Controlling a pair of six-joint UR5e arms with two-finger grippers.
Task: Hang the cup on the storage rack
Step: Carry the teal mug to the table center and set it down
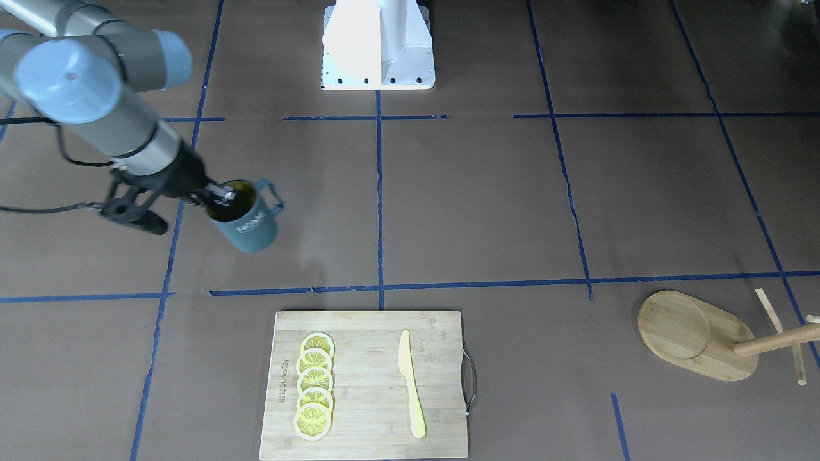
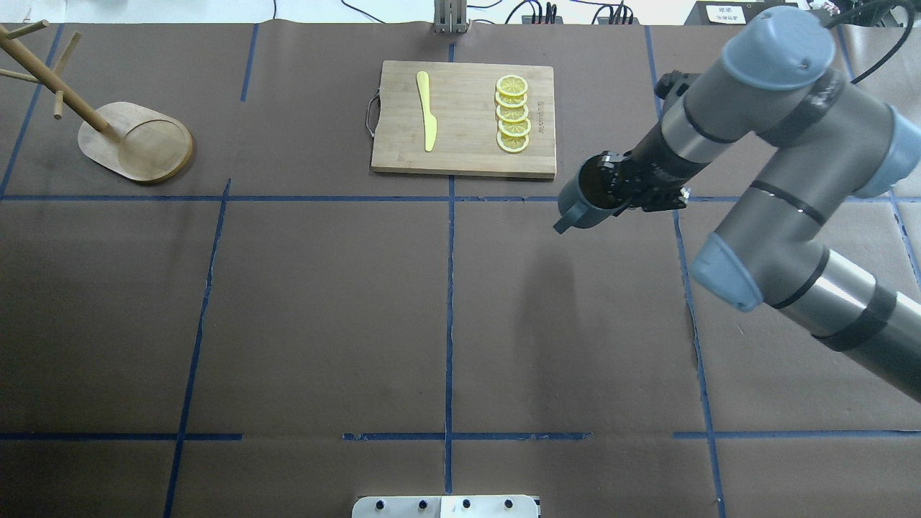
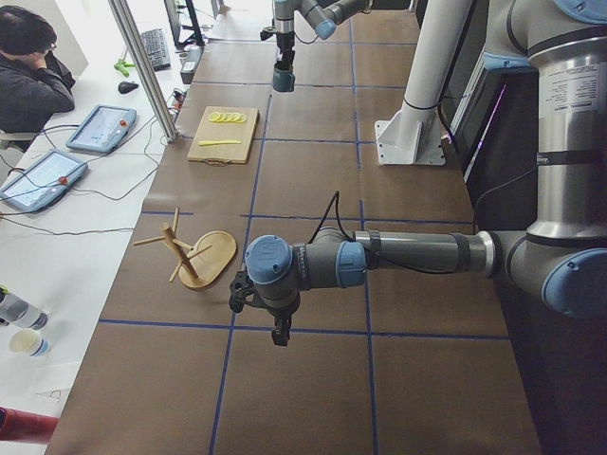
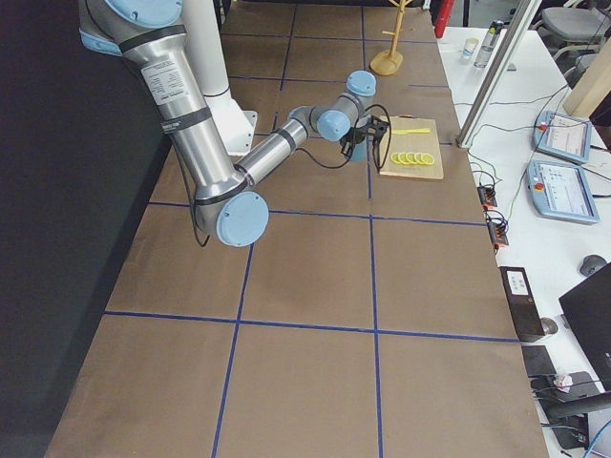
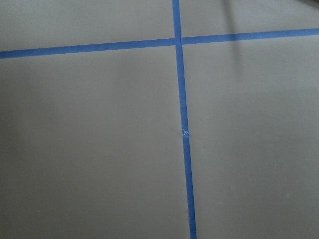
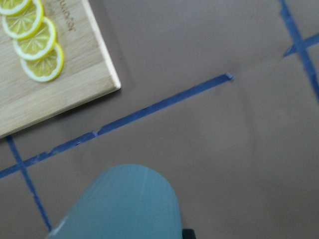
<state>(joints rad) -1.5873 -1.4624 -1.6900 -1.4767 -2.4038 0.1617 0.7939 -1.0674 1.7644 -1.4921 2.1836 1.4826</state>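
Overhead exterior is showing the right gripper [image 2: 613, 188], its jaws clamping the rim of the cup [image 2: 579, 207] above the surface [image 2: 324, 309]; the storage rack [image 2: 147, 147] is standing well apart, leftward of these jaws.

The cup [image 1: 256, 238] is dark teal-grey outside, with white lettering and a yellow inside. The desk [image 1: 474, 205] is brown, gridded with blue tape lines [image 1: 379, 192]. The storage rack [image 1: 679, 333] and cutting board [image 1: 371, 358] are light bamboo. The lemon slices [image 1: 315, 383] and knife [image 1: 409, 378] are yellow.
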